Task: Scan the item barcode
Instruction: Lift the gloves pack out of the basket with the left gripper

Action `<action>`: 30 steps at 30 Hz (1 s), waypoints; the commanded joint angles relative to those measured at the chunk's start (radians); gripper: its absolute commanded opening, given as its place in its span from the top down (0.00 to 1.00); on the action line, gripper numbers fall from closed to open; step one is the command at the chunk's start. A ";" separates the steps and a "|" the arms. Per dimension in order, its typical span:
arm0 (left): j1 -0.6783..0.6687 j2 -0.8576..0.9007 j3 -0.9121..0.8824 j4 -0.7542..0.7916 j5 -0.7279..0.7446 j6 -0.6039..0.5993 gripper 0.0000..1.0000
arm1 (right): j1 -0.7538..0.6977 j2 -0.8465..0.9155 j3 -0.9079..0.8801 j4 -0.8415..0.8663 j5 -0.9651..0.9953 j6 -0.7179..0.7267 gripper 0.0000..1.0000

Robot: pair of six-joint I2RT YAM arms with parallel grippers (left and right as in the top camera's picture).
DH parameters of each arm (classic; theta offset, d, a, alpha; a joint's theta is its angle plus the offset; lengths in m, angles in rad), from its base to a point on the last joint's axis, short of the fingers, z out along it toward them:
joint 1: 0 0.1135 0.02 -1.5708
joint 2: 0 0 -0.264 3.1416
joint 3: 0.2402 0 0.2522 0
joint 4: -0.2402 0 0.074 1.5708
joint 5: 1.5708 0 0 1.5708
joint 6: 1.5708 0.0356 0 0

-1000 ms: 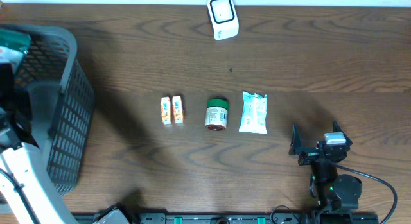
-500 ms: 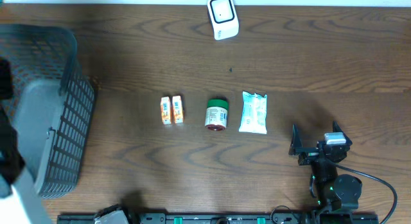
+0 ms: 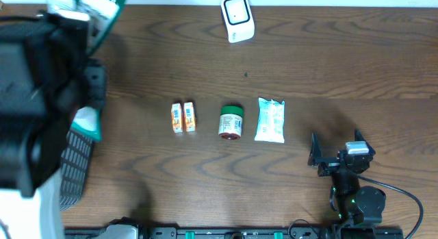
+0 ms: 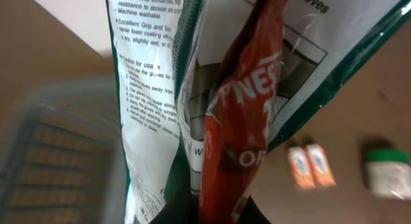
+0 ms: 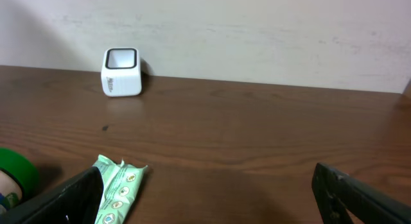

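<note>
My left gripper (image 4: 205, 211) pinches a glove bag (image 4: 160, 89) up in the air. It has not reached the scanner (image 3: 237, 18) yet.

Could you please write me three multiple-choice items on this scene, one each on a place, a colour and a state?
1. Where does the white box-shaped scanner stand? A) at the wooden table's far edge B) in a basket C) beside the right arm
2. What colour is the lid of the small round jar? A) red B) green C) black
3. How is the right end effector? A) shut on a packet B) open and empty C) shut on nothing
Key: 1 A, it stands beyond the jar; 2 B, the overhead view shows green; 3 B, its fingers stand wide apart, nothing between.
</note>
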 commanded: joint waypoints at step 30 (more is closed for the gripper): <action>-0.011 0.398 -0.618 0.431 0.074 -0.168 0.93 | 0.002 -0.005 -0.001 -0.004 0.001 0.012 0.01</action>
